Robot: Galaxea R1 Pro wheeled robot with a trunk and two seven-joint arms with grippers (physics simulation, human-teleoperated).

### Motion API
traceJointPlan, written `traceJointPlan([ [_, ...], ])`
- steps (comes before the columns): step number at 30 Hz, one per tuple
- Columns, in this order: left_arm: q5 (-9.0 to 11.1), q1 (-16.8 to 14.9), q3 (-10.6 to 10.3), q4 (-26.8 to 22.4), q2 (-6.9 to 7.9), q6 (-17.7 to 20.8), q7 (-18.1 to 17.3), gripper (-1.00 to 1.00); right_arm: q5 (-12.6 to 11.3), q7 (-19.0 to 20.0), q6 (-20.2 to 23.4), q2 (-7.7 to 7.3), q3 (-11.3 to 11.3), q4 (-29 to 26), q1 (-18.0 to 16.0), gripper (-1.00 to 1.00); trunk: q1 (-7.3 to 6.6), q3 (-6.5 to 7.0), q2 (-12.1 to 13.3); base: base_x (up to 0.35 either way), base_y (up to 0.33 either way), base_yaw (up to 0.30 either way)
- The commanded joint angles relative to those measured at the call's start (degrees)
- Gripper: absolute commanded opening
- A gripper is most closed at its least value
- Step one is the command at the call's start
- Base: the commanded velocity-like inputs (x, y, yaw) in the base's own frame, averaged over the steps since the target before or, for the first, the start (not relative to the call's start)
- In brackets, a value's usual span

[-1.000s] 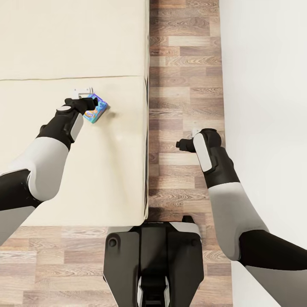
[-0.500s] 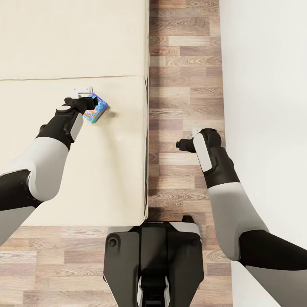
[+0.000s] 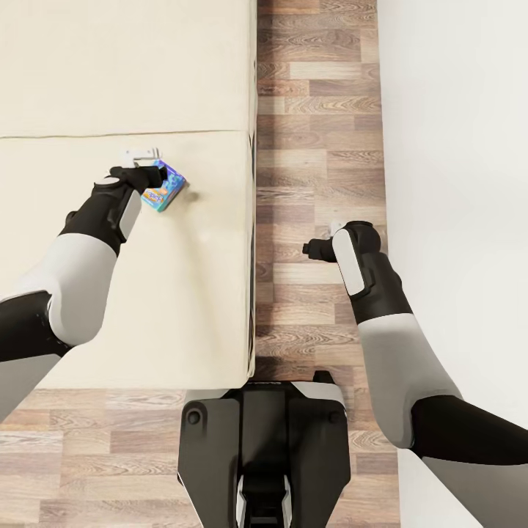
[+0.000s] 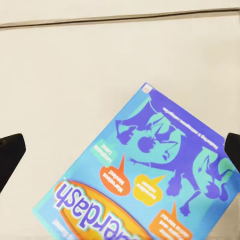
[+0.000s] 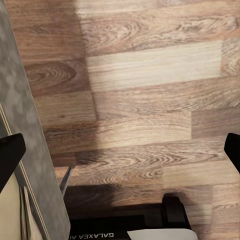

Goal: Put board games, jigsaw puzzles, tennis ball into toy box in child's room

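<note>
The board game (image 4: 150, 175) sits square in my left wrist view, a blue-green printed box lying flat on the bed (image 3: 183, 308), turned at an angle to the mattress seam. My left jaws (image 3: 149, 174) stand wide, one dark fingertip (image 4: 11, 155) showing at either edge of that view with the box between and beyond them, nothing gripped yet. From the head view the left jaws are over the far left part of the box, but I cannot tell whether they touch it. My right jaws (image 3: 317, 249) are also spread apart and empty, hanging over the wooden floor (image 3: 315, 147) beside the bed, with the robot's own base (image 5: 145, 227) below them in the right wrist view.

I judge this to be the pick-up of one of the bed's games, early in the whole job, since the toy box and the counter are nowhere before me. The next move, as I read it, calls for coming down so the fingers straddle one edge of the box, then closing. A flat box on a soft mattress gives little to bite on, so I would take a corner or a short edge and tilt it up; a shallow grip could let it slide or pivot out
</note>
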Motion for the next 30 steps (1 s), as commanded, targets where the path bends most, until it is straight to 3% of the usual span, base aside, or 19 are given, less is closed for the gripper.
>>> traceJointPlan([
  [1, -0.58, -0.04, 0.23, -0.09, -0.04, 0.83, -0.08, 1.0, -0.57, -0.58, 0.13, 0.0, 0.05, -0.03, -0.04, 1.0, 0.04, -0.06, -0.09, 0.0, 0.0, 0.0],
  [16, -0.44, -0.33, 0.38, -0.15, -0.22, 6.1, -0.11, 1.0, -0.57, -0.58, 0.13, 0.0, 0.98, -0.03, -0.04, 1.0, 0.04, -0.06, -0.09, 0.0, 0.0, 0.0],
  [27, 0.22, -1.1, 0.32, -0.19, -1.6, 6.18, 0.29, 1.0, -0.57, -0.58, 0.09, 0.0, 1.49, -1.15, 0.0, 1.0, 0.04, -0.06, -0.09, 0.0, 0.0, 0.0],
  [30, 0.27, -1.77, 0.36, -1.01, -2.0, 6.1, 0.4, 1.0, -0.56, -0.58, -0.13, 0.0, 2.95, -1.29, 0.06, 1.0, 0.04, -0.06, -0.09, 0.0, 0.0, 0.0],
])
